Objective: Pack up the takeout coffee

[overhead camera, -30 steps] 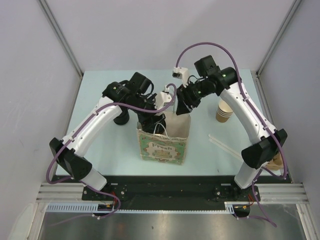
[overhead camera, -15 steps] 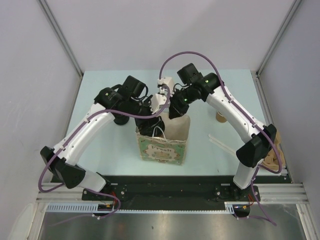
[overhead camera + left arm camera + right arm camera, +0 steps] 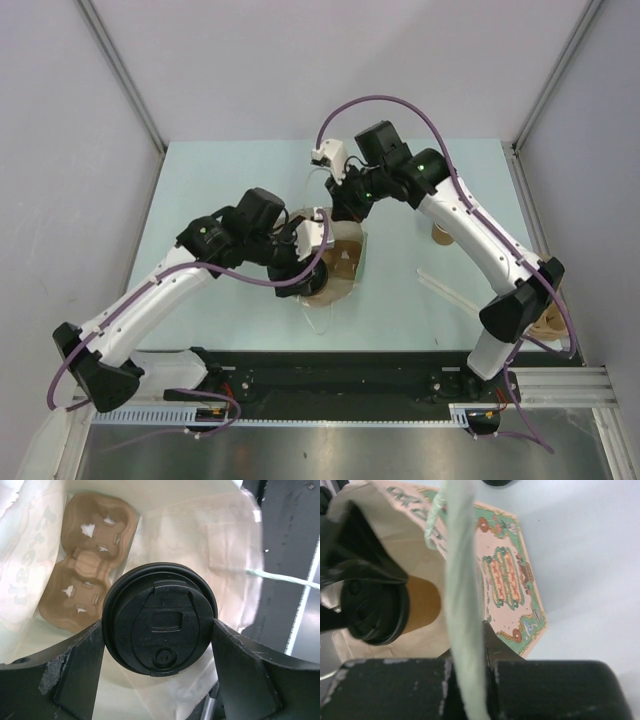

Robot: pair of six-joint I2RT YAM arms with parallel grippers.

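Observation:
The takeout coffee, a tan cup with a black lid, hangs inside the mouth of the printed paper bag. My left gripper is shut on it, one finger on each side of the lid. In the right wrist view the cup lies just inside the bag with dark fingers around it. My right gripper is shut on the bag's pale green handle. From above, the left gripper covers the cup at the bag, and the right gripper sits at its far rim.
A brown moulded cup carrier lies at the bottom of the bag. A stack of lidless tan cups stands behind the right arm. A thin white stick lies on the table to the right. The table's near edge is close in front of the bag.
The right gripper has closed on the bag's handle. The left arm has swung toward the near side with the cup already in the bag, whose open mouth now faces the top camera.

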